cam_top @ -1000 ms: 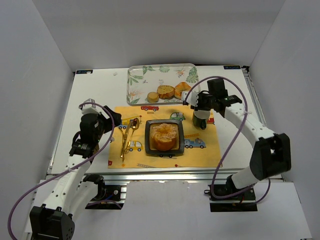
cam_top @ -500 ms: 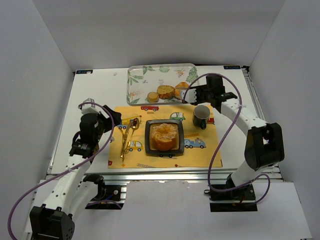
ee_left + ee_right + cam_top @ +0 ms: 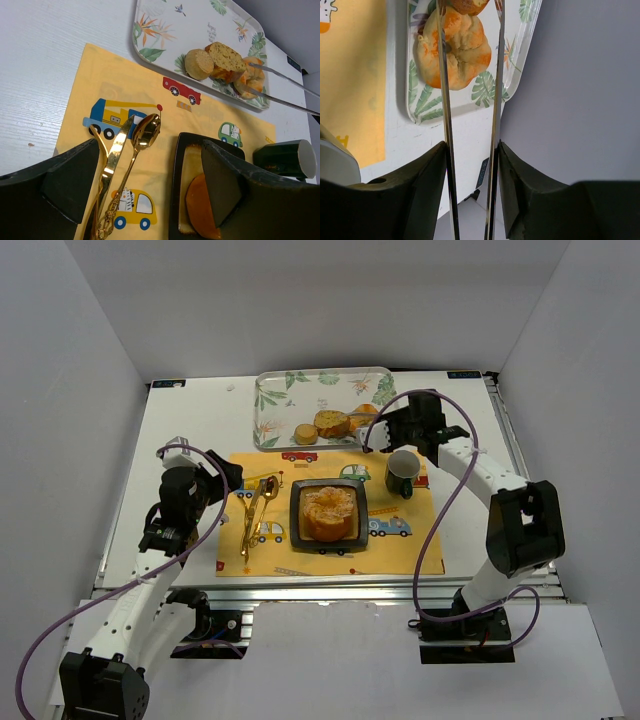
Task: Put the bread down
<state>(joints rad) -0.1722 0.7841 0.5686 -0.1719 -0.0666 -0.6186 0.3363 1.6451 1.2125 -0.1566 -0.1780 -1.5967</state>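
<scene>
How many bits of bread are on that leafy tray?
3 show: a small round piece on the left, a slice in the middle, an orange bun on the right, by the tongs. Another may be hidden under the slice.

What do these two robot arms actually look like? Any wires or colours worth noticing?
Both the left arm and right arm have slim white links joined by chunky black joints. A purple cable loops loosely beside each, running down to a black base. The left gripper and right gripper have broad matte black fingers. No markings are readable.
</scene>
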